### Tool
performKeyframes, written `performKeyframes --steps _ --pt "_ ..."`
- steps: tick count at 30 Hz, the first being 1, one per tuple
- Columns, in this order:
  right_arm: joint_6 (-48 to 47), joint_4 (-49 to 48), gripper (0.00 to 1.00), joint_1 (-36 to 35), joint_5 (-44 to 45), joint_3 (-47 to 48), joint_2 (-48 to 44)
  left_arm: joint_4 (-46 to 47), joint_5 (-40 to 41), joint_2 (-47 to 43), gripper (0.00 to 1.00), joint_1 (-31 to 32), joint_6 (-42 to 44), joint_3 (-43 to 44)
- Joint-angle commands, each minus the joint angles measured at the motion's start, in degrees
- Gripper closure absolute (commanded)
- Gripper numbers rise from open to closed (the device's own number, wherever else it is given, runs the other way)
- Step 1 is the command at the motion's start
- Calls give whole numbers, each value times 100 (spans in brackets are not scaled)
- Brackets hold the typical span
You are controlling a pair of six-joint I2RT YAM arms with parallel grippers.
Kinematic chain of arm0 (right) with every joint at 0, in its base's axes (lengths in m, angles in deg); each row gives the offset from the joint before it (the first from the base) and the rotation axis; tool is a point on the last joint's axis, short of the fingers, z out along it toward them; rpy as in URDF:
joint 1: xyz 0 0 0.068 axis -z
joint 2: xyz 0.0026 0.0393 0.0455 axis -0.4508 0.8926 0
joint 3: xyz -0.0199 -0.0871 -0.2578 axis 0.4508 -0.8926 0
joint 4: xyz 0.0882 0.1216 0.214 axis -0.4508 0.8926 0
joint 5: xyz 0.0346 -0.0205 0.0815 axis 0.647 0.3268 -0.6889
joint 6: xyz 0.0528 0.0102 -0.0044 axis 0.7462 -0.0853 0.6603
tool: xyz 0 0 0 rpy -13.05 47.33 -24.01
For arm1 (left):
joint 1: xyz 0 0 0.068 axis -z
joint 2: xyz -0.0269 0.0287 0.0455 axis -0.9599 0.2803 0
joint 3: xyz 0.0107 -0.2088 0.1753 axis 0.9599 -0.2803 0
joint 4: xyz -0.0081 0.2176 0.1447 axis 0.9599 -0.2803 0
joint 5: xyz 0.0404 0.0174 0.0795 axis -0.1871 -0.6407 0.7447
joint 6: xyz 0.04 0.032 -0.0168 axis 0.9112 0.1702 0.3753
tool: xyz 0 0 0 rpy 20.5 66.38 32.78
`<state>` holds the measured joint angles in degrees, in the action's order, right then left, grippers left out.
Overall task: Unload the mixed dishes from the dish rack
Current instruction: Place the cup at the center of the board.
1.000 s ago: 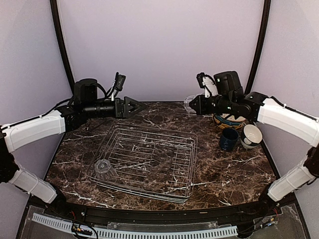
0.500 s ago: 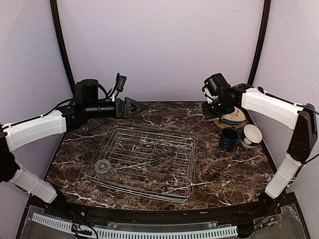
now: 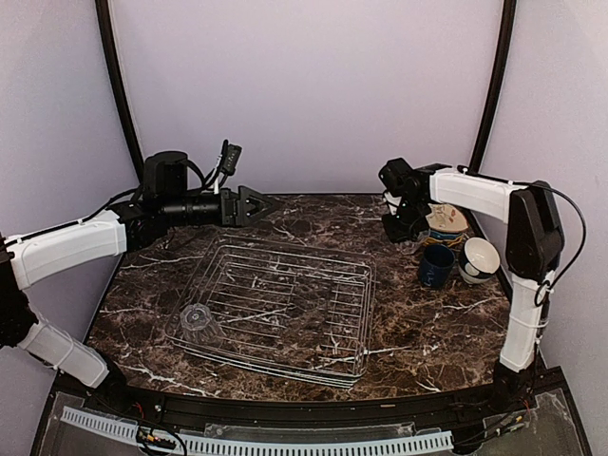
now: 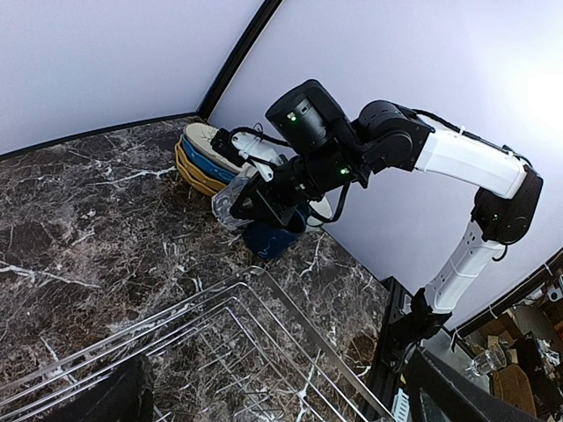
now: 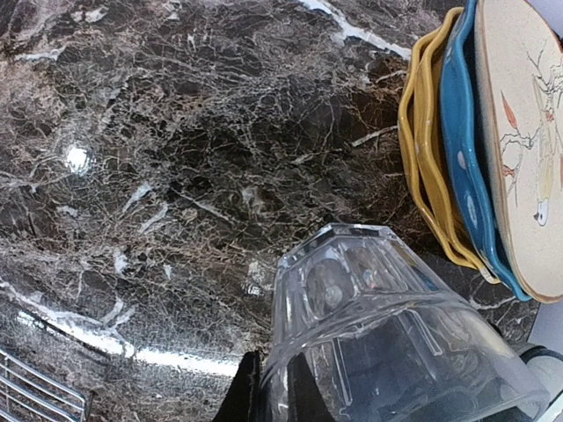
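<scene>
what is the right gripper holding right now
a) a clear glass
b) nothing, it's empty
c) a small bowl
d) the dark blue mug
a: the right gripper is shut on a clear glass, holding it above the table beside the stacked plates, while the mug stands on the table by itself.

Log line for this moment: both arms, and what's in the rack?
left gripper: open, empty | right gripper: shut on clear glass, near plate stack | rack: second glass inside
</scene>
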<state>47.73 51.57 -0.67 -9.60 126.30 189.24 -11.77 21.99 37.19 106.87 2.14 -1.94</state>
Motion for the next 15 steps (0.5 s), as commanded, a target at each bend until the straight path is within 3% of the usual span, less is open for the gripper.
performKeyframes --steps 1,8,15 --pt "-107 231 100 104 -153 328 275 -35 -90 -19 1 -20 25 36" --pt "-71 440 100 127 -45 379 519 -18 -124 18 1 -19 4 42" --pt "1 425 93 136 -74 315 610 -10 -153 75 1 -19 -15 44"
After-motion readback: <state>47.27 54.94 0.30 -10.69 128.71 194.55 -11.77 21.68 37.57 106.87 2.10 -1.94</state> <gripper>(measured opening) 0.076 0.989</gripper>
